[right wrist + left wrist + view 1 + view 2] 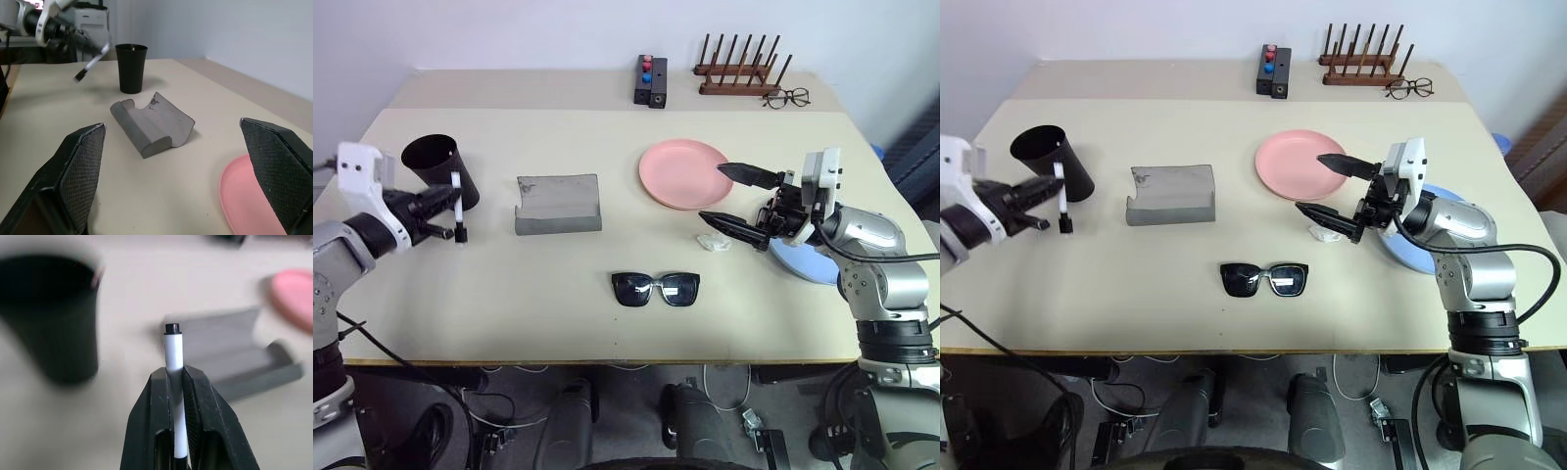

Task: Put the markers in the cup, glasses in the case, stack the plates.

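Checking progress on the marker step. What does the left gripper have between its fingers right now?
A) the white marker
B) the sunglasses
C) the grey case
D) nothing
A: the left gripper is shut on the white marker, held off the table beside the cup.

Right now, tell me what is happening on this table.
The left gripper is shut on the marker, held off the table beside the cup. The right gripper hangs open and empty near the pink plate, above the blue plate. The sunglasses lie on the table outside the grey case. The plates are not yet stacked.
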Action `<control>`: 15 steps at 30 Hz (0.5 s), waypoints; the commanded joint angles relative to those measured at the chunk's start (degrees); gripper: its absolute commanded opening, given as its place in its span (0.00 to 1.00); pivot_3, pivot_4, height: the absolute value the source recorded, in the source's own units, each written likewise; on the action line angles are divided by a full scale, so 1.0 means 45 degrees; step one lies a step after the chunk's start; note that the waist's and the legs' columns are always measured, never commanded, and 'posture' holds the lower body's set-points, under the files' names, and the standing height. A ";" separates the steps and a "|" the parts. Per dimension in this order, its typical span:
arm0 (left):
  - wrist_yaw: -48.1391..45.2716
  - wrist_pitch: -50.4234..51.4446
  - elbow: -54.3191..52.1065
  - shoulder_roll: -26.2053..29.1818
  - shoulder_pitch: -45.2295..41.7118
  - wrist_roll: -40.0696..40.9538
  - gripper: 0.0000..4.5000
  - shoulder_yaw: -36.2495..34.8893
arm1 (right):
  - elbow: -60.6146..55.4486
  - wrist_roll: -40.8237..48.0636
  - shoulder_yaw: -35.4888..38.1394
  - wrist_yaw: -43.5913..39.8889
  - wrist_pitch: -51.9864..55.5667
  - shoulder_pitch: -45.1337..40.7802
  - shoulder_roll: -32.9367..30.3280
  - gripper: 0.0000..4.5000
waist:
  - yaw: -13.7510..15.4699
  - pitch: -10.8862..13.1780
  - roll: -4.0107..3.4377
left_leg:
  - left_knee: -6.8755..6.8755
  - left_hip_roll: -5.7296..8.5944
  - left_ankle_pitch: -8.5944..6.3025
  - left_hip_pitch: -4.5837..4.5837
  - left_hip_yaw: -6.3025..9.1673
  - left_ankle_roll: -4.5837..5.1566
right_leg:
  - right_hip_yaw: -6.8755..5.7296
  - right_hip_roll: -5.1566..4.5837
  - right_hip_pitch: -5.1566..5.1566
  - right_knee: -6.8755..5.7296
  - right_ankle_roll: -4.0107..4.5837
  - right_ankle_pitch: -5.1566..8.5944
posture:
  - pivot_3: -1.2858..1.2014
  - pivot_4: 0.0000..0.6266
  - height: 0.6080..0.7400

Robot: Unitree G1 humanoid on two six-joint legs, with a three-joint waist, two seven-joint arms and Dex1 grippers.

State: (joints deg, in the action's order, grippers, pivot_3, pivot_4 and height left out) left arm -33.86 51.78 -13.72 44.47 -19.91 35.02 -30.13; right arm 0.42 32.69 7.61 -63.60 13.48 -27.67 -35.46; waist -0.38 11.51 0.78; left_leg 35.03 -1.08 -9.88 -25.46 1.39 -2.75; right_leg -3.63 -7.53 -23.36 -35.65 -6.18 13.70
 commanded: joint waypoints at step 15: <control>-0.0691 -0.9028 0.6697 0.0464 -0.4779 -0.2063 0.02 -0.0062 | -0.0053 -0.0027 0.0205 -0.0083 -0.0254 -0.0331 0.0048 1.00 | 0.0027 0.0000 0.0001 | 0.0008 0.0000 0.0023 -0.0003 -0.0009 0.0043 | -0.0001 0.0014 0.0014 0.0014 -0.0049 -0.0025 | 0.52 0.24 1.00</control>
State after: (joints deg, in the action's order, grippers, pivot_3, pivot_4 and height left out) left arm -36.38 16.27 12.66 45.17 -39.54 27.83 -31.25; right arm 1.38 32.21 7.49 -64.05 13.17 -28.31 -35.16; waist -0.26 11.51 0.78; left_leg 35.06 -1.08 -9.77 -25.46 1.35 -2.55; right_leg -3.64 -7.47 -23.29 -35.59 -6.51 13.52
